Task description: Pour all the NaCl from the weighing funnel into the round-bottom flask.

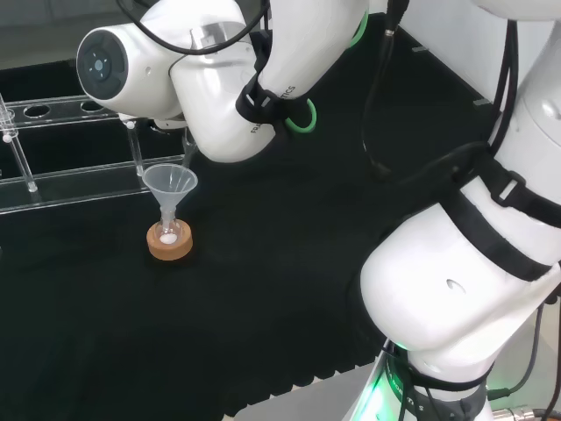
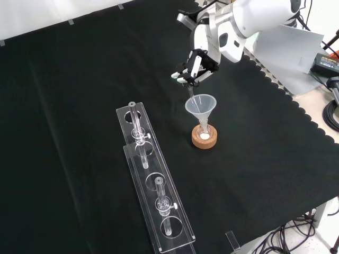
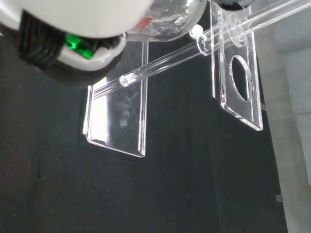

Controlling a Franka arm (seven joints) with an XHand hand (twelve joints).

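Black-and-white robot hand [image 2: 197,62]: fingers curled round slim clear glass weighing funnel [image 2: 191,91], tilted w/ tip over wide clear plastic funnel [image 2: 201,105] to guide salt in.

Small clear round-bottom flask [image 1: 168,233]: on cork ring stand [image 2: 204,139], black-cloth tabletop [image 2: 79,79]; white NaCl visible inside.

Clear acrylic rack [image 2: 153,180]: just beside, unused.

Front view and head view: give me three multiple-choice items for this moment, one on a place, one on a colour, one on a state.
1. In the front view, where is the clear plastic tube rack?
A) left of the flask B) right of it C) behind it
2. What colour is the ring stand under the small round-bottom glass flask?
A) red B) cork brown C) blue
3. What sits in the flask's neck?
A) a stopper B) nothing C) a clear funnel

A: the rack lies left of the flask.
B: the ring is cork brown.
C: the funnel's stem enters the neck, below the hand.
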